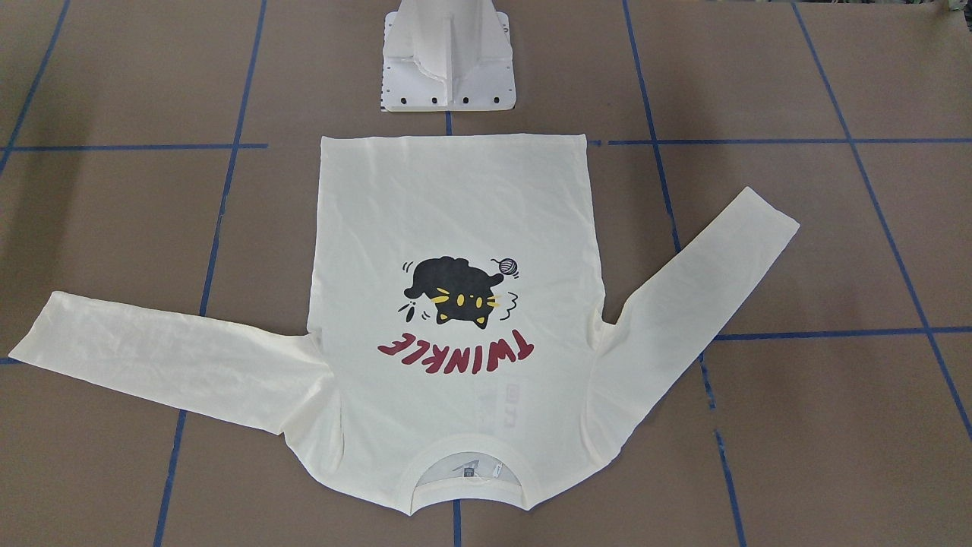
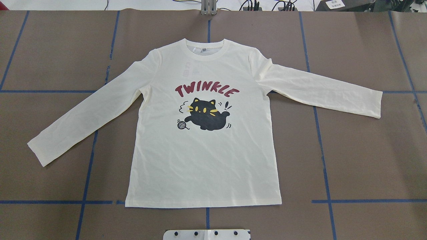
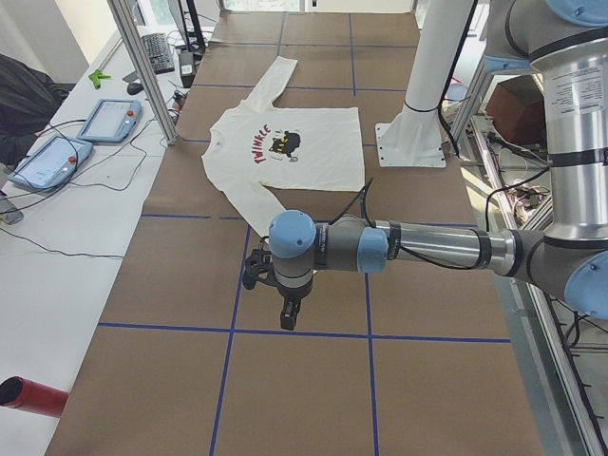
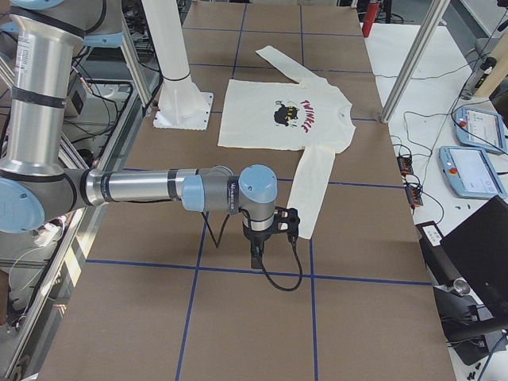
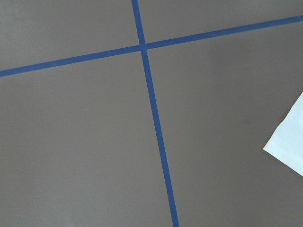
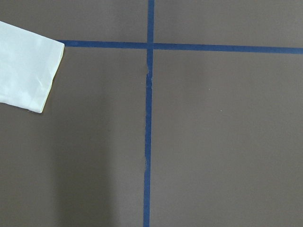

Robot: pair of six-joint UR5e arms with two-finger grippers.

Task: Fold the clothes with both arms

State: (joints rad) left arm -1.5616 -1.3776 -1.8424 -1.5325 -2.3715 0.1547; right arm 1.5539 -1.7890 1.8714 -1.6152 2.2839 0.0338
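My left fingers [image 3: 288, 315] and right fingers [image 4: 256, 255] hang over bare bench [image 2: 367, 150], their spread impossible to tell, with the T-shirt [image 2: 203, 160] flat and print-up between them, a cuff [image 5: 289, 142] just inward of each, so I'd pinch both cuffs together, low and evenly, without dragging the body askew.

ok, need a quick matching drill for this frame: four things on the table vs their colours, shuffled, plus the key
Things:
1. TWINKLE lettering
2. cat print
3. tape lines
4. pedestal base

Colours:
A. blue
B. white
C. red
D. black

Pairs: 1-C, 2-D, 3-A, 4-B
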